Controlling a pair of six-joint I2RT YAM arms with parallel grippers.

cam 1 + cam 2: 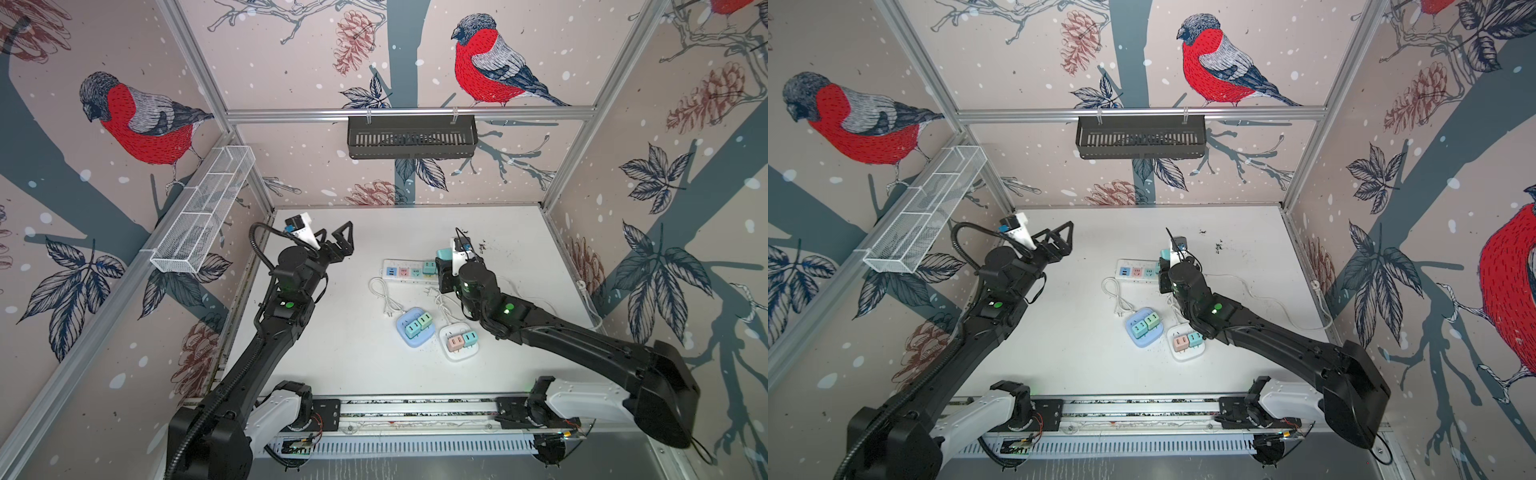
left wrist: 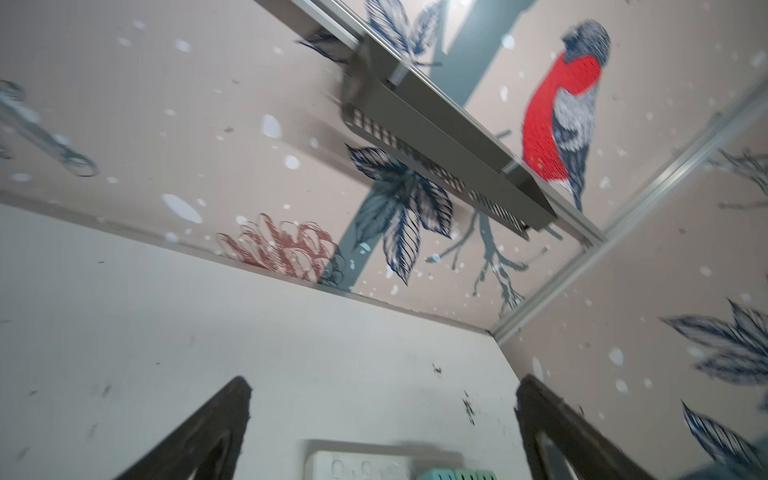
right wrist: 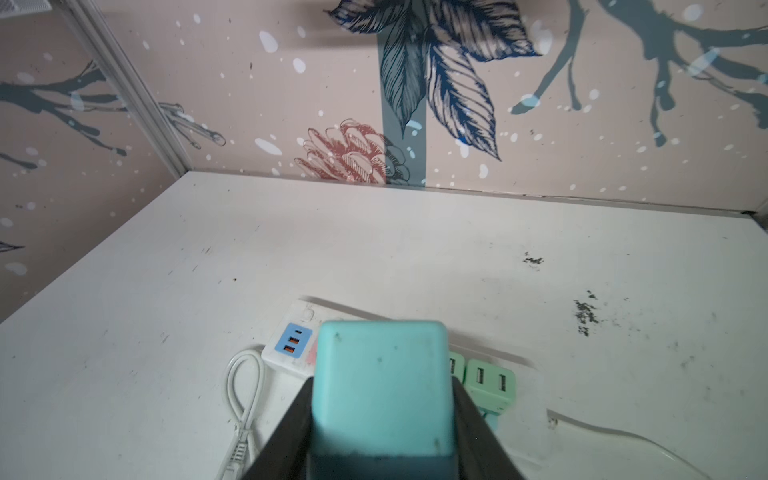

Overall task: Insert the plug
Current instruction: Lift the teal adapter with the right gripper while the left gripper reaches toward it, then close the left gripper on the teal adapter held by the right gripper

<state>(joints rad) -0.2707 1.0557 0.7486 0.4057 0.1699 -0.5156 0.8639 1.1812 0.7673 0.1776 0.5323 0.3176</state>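
The right gripper (image 3: 382, 415) pinches the teal plug (image 3: 380, 374) between both jaws, just above the white power strip (image 1: 399, 267) at mid-frame in a top view, presumably to line its prongs (hidden underneath) with a free socket. The left gripper (image 1: 335, 235), spread wide and empty, hovers left of centre, apparently out of the way.

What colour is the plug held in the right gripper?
Pale turquoise; the plug shows best in the right wrist view.
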